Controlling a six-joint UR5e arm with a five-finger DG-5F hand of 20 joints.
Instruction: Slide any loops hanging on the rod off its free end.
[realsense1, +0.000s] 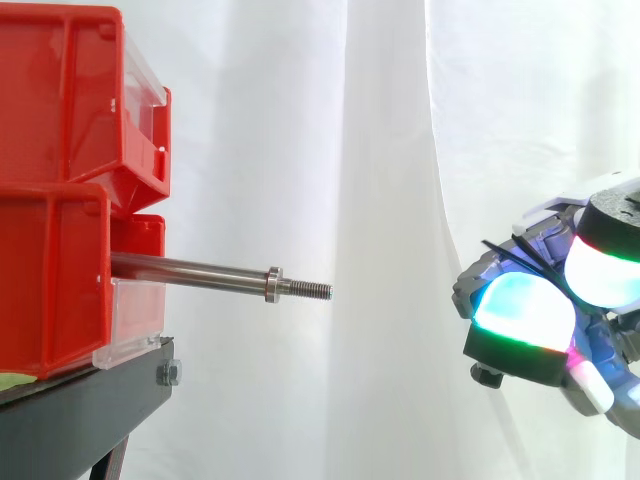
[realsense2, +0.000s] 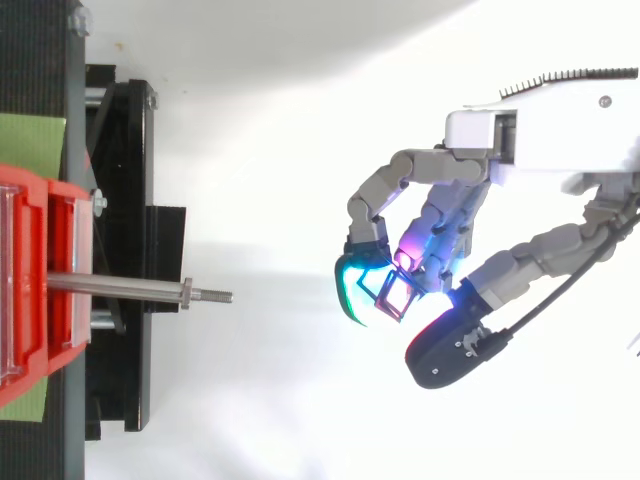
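rod (realsense1: 190, 269) juts from red bins (realsense1: 60, 190), long axis left-right, free end right; I see nothing hanging on it | hand (realsense2: 440, 215) well right of tip, roughly level | fingers (realsense1: 520, 310) curled, pinching two small dark loops (realsense2: 393, 296); I judge them off

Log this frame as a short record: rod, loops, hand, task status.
rod: metal rod sticking level out of the red bins, threaded free end pointing toward the hand
loops on rod: none visible
hand: hand beyond the free end, clear of the rod, fingers curled
held: two small dark loops, apparently pinched at the fingertips
support: bins sit on a black stand
task status: rod looks cleared
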